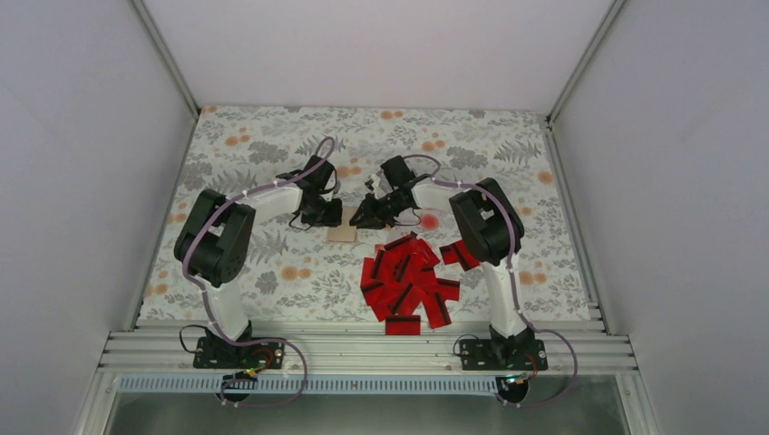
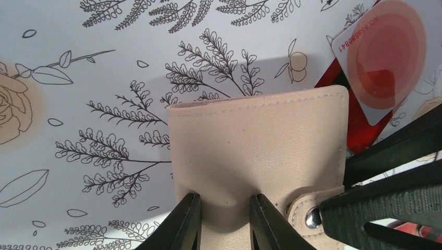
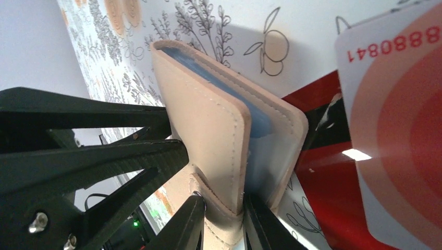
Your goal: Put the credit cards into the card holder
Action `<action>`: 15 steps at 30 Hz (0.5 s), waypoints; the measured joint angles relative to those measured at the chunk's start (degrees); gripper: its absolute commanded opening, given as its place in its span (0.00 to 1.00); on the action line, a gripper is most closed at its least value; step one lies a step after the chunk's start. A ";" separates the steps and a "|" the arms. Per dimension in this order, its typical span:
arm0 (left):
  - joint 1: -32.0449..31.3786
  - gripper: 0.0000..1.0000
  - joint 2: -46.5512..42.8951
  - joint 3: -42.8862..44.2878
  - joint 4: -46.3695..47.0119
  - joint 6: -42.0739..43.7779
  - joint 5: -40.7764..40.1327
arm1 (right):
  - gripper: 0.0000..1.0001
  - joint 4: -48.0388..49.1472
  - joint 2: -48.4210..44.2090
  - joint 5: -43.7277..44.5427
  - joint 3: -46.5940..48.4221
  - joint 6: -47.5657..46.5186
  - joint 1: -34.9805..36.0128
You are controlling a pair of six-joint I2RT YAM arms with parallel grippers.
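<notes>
The tan card holder (image 1: pixel 343 233) lies on the flowered cloth between both grippers. My left gripper (image 2: pixel 224 216) is shut on its near edge, and the leather dimples between the fingers (image 2: pixel 188 224). In the right wrist view the card holder (image 3: pixel 208 120) stands slightly parted, showing a blue lining. My right gripper (image 3: pixel 221 224) is part open around its outer flap by the snap. The red credit cards (image 1: pixel 408 281) lie in a heap in front of the right arm. One pale credit card with a red blot (image 2: pixel 383 57) lies just beyond the holder.
The right gripper's black fingers (image 2: pixel 396 177) crowd the holder's right side in the left wrist view. The left gripper's fingers (image 3: pixel 88 151) fill the left of the right wrist view. A red card (image 3: pixel 323 172) lies under the pale one. Aluminium rails (image 1: pixel 363 349) edge the table's front.
</notes>
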 measured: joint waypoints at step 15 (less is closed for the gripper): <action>1.14 0.25 -1.86 -4.33 5.77 -2.03 2.78 | 0.18 5.68 -1.92 1.55 -3.93 1.84 0.31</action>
